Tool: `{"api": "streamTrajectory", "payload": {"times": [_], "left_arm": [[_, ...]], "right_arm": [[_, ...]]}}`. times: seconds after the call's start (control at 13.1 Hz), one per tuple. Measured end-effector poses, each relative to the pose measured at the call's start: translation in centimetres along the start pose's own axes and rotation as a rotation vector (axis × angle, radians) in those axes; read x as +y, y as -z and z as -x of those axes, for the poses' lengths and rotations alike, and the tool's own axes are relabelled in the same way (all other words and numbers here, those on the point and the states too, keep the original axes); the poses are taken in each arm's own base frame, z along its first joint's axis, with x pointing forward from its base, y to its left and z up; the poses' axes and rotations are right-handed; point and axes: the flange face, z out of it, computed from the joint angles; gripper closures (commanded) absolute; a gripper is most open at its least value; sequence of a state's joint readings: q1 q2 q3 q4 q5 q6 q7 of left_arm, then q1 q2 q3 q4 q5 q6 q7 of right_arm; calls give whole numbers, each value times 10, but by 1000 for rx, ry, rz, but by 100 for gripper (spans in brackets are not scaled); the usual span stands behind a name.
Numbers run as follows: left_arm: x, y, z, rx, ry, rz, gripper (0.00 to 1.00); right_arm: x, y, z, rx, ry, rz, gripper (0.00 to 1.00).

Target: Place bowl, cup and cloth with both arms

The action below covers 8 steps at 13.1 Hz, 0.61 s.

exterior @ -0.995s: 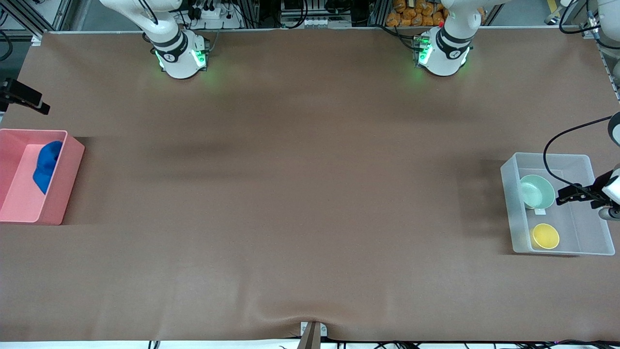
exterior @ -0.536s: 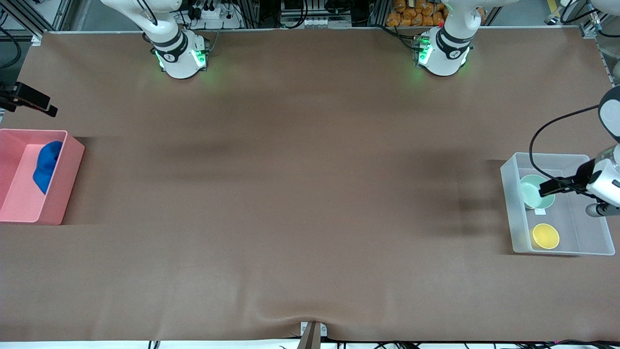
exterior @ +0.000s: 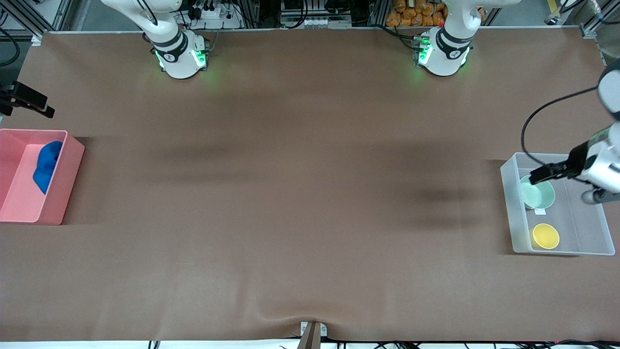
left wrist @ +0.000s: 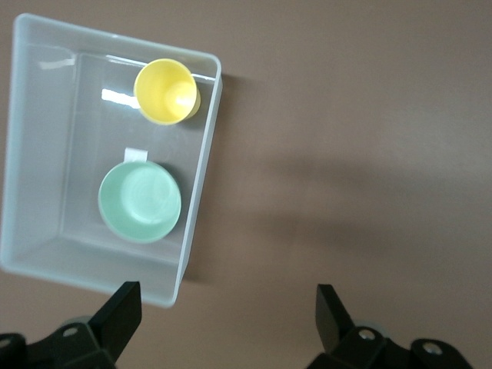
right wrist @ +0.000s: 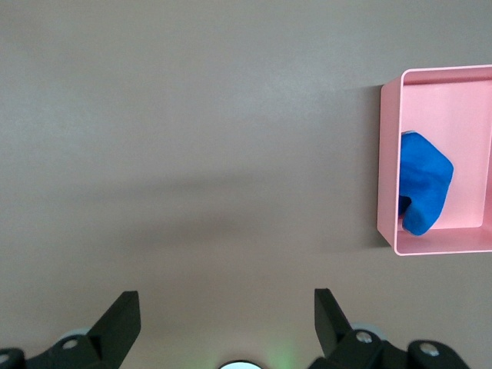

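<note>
Brown tabletop is seen with two bins at its ends. A clear bin is set at the left arm's end; the bowl and cup are held in it, apart from each other, the cup nearer the front camera. A small white tag is seen on the bin floor just beside the bowl, between bowl and cup.

A pink bin is set at the right arm's end. The cloth is bunched inside it against one wall; in the right wrist view the cloth is seen crumpled in the bin's corner area.

The left gripper is raised over the clear bin, above the bowl's edge; its fingers are spread wide, released, nothing is gripped. In the left wrist view the bin's corner is seen just by one finger.

The right gripper is raised over bare tabletop near the pink bin; its fingers are spread wide, released, nothing is held. In the front view only its tip is seen at the edge.
</note>
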<state>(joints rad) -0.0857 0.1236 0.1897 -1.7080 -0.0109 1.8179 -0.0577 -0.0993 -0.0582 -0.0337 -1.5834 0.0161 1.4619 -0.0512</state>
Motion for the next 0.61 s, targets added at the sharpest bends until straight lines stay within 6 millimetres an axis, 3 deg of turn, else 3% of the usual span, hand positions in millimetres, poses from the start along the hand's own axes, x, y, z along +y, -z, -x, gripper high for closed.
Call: {"api": "streamTrajectory", "payload": {"times": [0.23,0.38,0.61], "left_arm": [[-8,60,42,-16,-1,24,0],[-9,73,55,-19,-4,30,0],[-3,75,43,1,-11,25,0]], "right_arm": [[4,0,0,1,-7,0,0],[4,2,0,6,-7,0,0],[3,5,0,13,-6,0,0]]}}
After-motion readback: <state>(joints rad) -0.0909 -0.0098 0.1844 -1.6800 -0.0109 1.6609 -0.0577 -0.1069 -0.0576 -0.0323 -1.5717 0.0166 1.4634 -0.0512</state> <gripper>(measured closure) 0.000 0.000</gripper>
